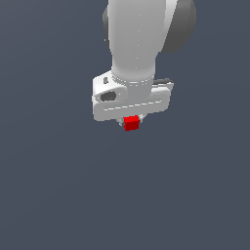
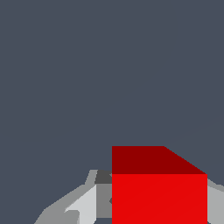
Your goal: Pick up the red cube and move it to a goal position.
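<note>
Tool (image 1: 131, 120) clamped on the red cube (image 1: 131, 123), fingers pressed against opposite faces, likely to carry it securely toward a goal not visible here; cube seated directly under the tool's white body, between the fingertips (image 2: 83, 205), protruding slightly below them

On my exterior view, the arm (image 1: 139, 34) comes down from the top centre of the frame, with the gripper (image 1: 131, 120) below it, just above the frame's middle. The cube (image 1: 131, 123) sits directly under the gripper, between the jaws. On my wrist view the cube (image 2: 159, 192) fills the lower right of the frame, with one finger (image 2: 83, 208) touching its side.
</note>
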Motion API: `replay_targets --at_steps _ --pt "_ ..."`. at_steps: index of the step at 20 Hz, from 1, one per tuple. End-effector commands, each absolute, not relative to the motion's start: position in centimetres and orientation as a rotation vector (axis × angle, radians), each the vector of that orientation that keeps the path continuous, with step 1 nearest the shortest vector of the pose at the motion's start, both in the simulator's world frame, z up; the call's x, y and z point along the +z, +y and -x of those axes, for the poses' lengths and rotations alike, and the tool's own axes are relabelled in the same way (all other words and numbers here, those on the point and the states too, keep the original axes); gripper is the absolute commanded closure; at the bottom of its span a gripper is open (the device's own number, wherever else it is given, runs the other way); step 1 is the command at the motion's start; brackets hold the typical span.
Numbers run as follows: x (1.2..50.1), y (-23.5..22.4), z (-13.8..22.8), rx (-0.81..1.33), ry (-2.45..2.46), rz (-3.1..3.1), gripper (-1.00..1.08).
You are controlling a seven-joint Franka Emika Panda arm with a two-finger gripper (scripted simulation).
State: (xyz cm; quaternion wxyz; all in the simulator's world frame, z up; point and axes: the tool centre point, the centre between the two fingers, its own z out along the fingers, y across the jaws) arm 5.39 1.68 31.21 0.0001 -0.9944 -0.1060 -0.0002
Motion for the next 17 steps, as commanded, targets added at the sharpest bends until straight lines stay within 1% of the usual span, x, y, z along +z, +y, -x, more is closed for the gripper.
replay_targets --at_steps 1,9,17 --pt "32.8 1.8 -6.0 0.001 -0.333 3.124 1.08" --pt "35.6 2.1 -7.1 0.000 -0.332 3.124 1.08" --pt "36.4 2.2 -7.5 0.000 -0.332 3.124 1.08"
